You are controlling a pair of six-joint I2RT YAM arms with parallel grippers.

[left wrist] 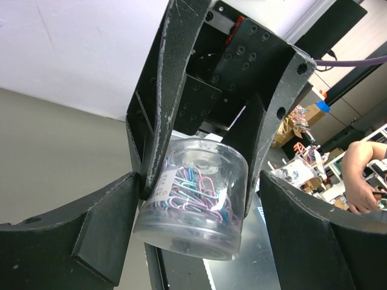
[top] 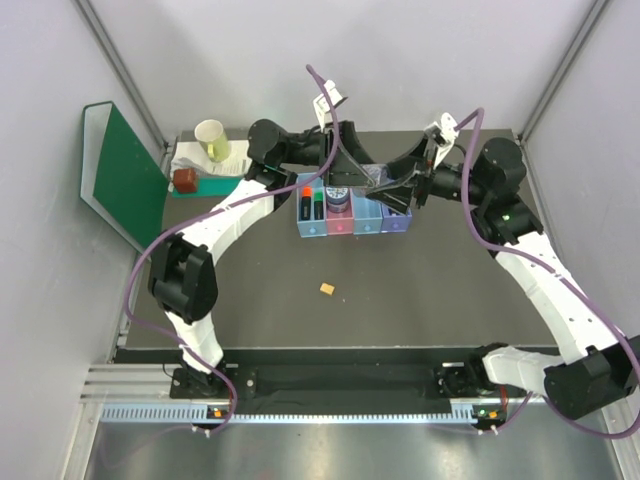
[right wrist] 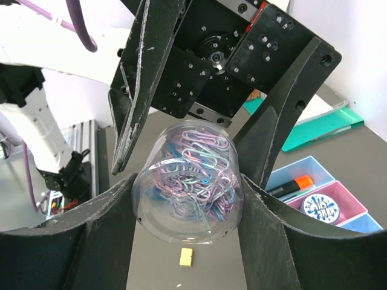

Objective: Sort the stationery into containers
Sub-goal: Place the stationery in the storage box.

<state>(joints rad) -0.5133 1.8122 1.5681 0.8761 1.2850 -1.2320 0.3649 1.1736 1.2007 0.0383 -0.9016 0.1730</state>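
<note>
A clear round tub (right wrist: 184, 199) full of coloured paper clips hangs in the air between both grippers above the row of bins (top: 366, 222). My right gripper (right wrist: 187, 181) is shut on the tub, both fingers pressed to its sides. My left gripper (left wrist: 199, 181) is open around the same tub (left wrist: 193, 208), with a gap at its right finger (left wrist: 314, 235). An orange-capped highlighter (right wrist: 299, 181) lies in the light blue bin (right wrist: 314, 163). The blue-patterned tin (right wrist: 320, 207) sits in the pink bin (right wrist: 357, 202). A tiny tan block (top: 327, 288) lies on the table. I see no white pens.
A mug and a brown object (top: 185, 180) stand on white paper and a teal folder at the back left. A green folder (top: 120, 175) leans against the left wall. The two arms meet over the bins at the back centre.
</note>
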